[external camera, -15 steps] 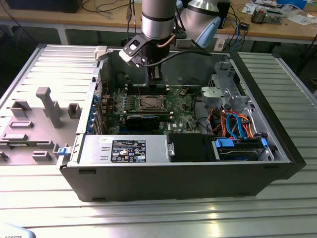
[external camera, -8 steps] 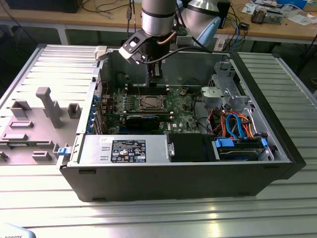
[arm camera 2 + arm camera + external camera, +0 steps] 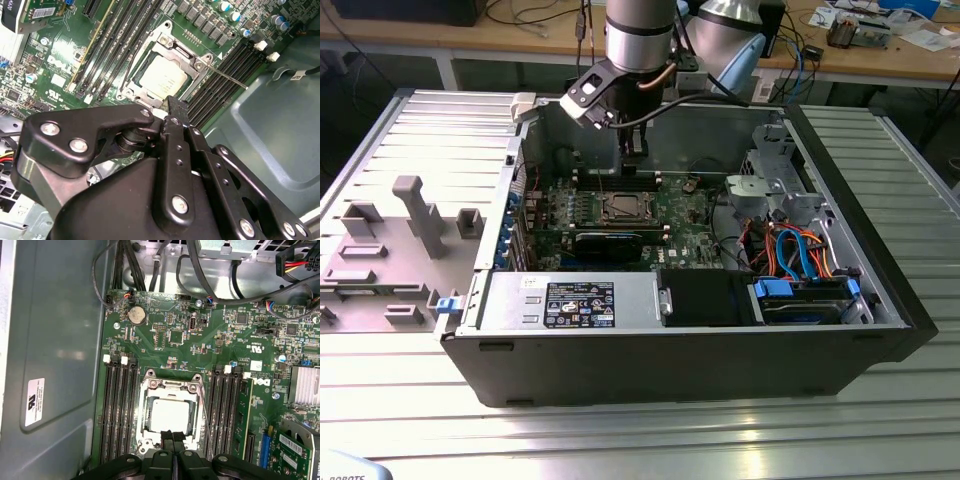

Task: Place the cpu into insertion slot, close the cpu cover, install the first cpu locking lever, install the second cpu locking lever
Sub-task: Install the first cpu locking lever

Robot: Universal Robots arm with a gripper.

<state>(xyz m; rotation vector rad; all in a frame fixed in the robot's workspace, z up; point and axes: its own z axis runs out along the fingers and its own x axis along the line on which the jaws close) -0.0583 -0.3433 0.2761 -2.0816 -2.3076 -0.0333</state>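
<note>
The cpu (image 3: 170, 415) (image 3: 162, 76) lies flat in the insertion slot (image 3: 144, 437) on the green motherboard, its dull silver top showing. The cpu cover (image 3: 170, 386) (image 3: 172, 50), a silver frame, lies down around the chip. One thin silver locking lever (image 3: 225, 77) sticks out from a socket corner across the memory slots. My gripper (image 3: 172, 436) (image 3: 175, 105) (image 3: 635, 162) hovers just above the socket's edge, shut, with nothing between its black fingers.
The open computer case (image 3: 880, 290) lies on a ribbed metal table. Black memory slots (image 3: 120, 410) flank the socket on both sides. A black card (image 3: 610, 242), a power supply (image 3: 570, 303) and drive cages with blue and orange cables (image 3: 800, 250) fill the case's nearer half.
</note>
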